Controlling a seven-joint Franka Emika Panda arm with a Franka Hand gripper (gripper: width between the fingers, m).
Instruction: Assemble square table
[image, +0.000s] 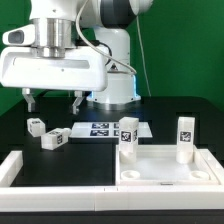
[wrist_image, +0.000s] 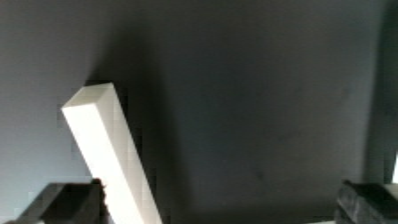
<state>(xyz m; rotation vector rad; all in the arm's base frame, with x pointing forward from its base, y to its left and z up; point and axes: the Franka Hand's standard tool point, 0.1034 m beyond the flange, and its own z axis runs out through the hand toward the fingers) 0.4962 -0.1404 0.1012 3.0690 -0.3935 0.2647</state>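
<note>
The square table's white top lies hollow side up at the exterior view's lower right. Two white tagged legs stand upright at its far corners, one on the left and one on the right. Two more legs lie loose on the black table, one further left and one nearer the middle. My gripper hangs open well above these loose legs, holding nothing. In the wrist view the gripper shows only dark fingertips at the frame's corners, over black table.
The marker board lies flat to the right of the loose legs. Low white rails border the work area at the exterior view's left and front. A long white bar, apparently a rail, crosses the wrist view beside one fingertip.
</note>
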